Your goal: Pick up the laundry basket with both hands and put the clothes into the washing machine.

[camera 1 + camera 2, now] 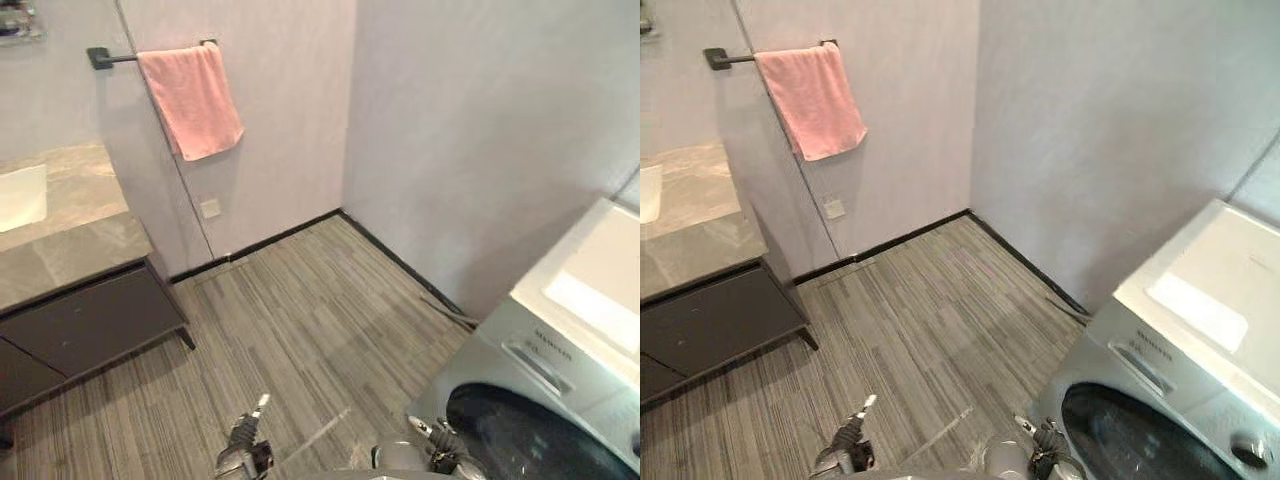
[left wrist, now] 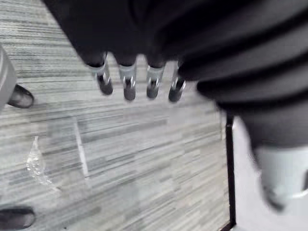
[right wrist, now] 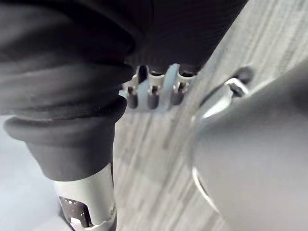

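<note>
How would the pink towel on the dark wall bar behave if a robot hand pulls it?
The pink towel hangs limp over the dark wall bar, so probably floppy and light. No clip shows; it may slide off.

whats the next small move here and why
Probably turn the head to search for the laundry basket first: the left hand and right hand hang open and empty above the grey plank floor, and the washing machine stands close at the robot's right.

Bare floor (image 1: pixel 300 300) between vanity cabinet (image 1: pixel 90 320) and washing machine (image 1: pixel 560 390)
</note>
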Robot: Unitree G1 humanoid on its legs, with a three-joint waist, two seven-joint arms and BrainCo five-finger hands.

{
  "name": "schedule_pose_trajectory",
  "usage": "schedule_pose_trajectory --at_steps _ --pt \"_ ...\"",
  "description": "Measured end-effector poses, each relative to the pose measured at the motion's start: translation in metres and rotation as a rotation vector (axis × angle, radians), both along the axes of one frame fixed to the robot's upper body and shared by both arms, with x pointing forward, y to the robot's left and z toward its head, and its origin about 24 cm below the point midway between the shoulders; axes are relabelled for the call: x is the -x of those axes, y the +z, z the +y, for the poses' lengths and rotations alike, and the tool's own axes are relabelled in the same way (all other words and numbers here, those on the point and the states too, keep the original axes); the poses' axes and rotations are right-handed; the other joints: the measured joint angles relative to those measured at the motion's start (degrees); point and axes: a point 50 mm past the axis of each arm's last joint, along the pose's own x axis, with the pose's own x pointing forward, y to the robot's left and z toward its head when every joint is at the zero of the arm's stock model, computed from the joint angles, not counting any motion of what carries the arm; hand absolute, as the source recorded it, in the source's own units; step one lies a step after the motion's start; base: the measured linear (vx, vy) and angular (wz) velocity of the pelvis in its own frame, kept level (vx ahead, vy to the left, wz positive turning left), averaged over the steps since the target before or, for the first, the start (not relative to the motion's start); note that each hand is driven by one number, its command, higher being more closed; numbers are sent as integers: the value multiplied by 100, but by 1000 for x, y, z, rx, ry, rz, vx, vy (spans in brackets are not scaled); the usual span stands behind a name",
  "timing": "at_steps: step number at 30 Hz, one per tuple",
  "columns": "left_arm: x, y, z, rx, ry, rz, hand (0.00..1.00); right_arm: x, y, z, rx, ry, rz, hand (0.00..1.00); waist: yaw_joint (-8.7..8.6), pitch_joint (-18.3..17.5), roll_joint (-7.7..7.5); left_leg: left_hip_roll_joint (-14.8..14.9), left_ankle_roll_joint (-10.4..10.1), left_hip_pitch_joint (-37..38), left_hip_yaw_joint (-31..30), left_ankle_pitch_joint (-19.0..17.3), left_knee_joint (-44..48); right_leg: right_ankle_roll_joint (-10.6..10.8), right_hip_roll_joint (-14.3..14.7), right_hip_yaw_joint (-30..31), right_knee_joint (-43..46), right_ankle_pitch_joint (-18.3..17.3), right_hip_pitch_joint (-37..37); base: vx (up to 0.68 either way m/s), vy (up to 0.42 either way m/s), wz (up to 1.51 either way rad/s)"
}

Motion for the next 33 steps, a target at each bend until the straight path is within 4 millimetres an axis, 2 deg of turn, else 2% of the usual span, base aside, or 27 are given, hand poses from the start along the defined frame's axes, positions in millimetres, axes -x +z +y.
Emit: schedule_pose_trajectory --at_steps 1,2,3,5,6,9,10,13,17,19,21,22,23,24,25,26,28,29,30,33 --pt "-1 0 -3 -4 -38 0 0 4 -3 6 -24 -6 24 0 74 12 -167 14 -194 -30 -250 -131 161 533 -30 65 -3 -270 100 171 -446 139" --pt "0 0 -7 4 -57 -1 0 2 -2 4 -26 -18 14 0 43 -24 -14 159 -234 -137 -407 -115 224 347 73 -98 -12 -345 147 158 -431 100" --pt "3 -2 -12 12 -84 12 0 -2 1 -4 -7 -24 -5 0 19 -83 148 354 -261 -175 -484 -83 168 255 152 -430 -10 -388 131 97 -275 82" --pt "9 -4 -11 0 -92 46 0 -1 2 -12 10 -32 -8 0 18 -146 360 535 -432 -125 -540 151 -26 163 172 -791 52 -450 184 118 -337 83" --pt "11 -4 -7 -1 -51 48 0 -1 2 -13 12 -29 -5 0 77 -164 412 620 -573 -23 -484 360 -281 96 186 -886 87 -508 196 61 -274 65" --pt "22 -7 5 -3 60 71 0 -11 3 -8 2 -3 -21 0 160 -219 496 849 -752 47 -386 591 -632 16 302 -1085 14 -520 230 2 -185 31" --pt "29 -8 9 -4 100 89 0 -11 1 -7 -1 2 -12 0 158 -286 558 1008 -821 -14 -442 636 -663 -35 364 -1268 -177 -484 313 -18 -77 34" --pt "37 -9 20 -34 130 112 0 -3 -3 -7 -3 -10 22 0 150 -359 531 1102 -864 -284 -806 863 -460 -170 427 -1656 -681 -306 659 -19 -65 65" --pt "50 -9 39 -87 138 142 0 4 -7 -3 -15 -9 61 0 167 -326 378 1001 -753 -776 -962 1085 174 -237 390 -2005 -927 -260 915 -54 -49 73" --pt "56 -9 47 -104 157 158 0 7 -8 -1 -18 -5 71 0 192 -296 298 962 -566 -1058 -618 1260 556 -306 306 -2164 -968 -217 1025 -94 -28 64" --pt "57 -9 46 -105 164 163 0 7 -8 -1 -15 0 79 0 221 -286 311 996 -525 -991 -83 1443 343 -327 226 -2245 -971 -203 1098 -139 -20 55" --pt "57 -9 46 -105 159 167 0 7 -8 -4 -6 3 82 0 205 -251 287 983 -458 -918 291 1384 239 -326 156 -2288 -968 -199 1125 -139 32 41" --pt "58 -10 43 -97 158 171 0 7 -8 -8 4 3 85 0 200 -235 319 877 -395 -919 528 1143 488 -311 65 -2337 -966 -191 1155 -144 108 28" --pt "61 -11 41 -91 154 182 0 7 -7 -12 16 5 85 0 191 -229 437 627 -322 -846 687 823 679 -302 1 -2274 -998 -189 1159 -104 140 4" --pt "63 -12 39 -88 149 192 0 7 -7 -14 23 7 84 0 173 -214 523 570 -225 -771 759 640 538 -281 28 -2214 -1048 -177 1162 -132 184 -22" --pt "65 -12 40 -90 149 197 0 5 -7 -15 27 16 82 0 178 -184 544 491 -222 -699 868 625 172 -181 18 -2039 -1283 -105 1193 -134 135 -26" --pt "71 -13 43 -105 125 217 0 9 -7 -16 28 12 92 0 126 -234 560 330 -173 -525 909 845 -650 -254 20 -1887 -1712 14 1296 -99 118 -13" --pt "71 -12 44 -107 123 216 0 10 -8 -15 26 11 95 0 124 -232 536 295 -172 -525 904 874 -734 -272 17 -1895 -1757 2 1285 -25 59 12" --pt "68 -12 46 -114 115 208 0 17 -10 -13 19 5 115 0 124 -227 448 173 -217 -527 875 952 -1018 -309 -44 -1813 -1981 135 1251 -31 4 21" --pt "63 -11 43 -125 44 203 0 24 -11 -15 31 -11 140 0 60 -239 413 81 -224 -238 834 1209 -1853 -300 -113 -1894 -2190 143 1240 -7 3 19"
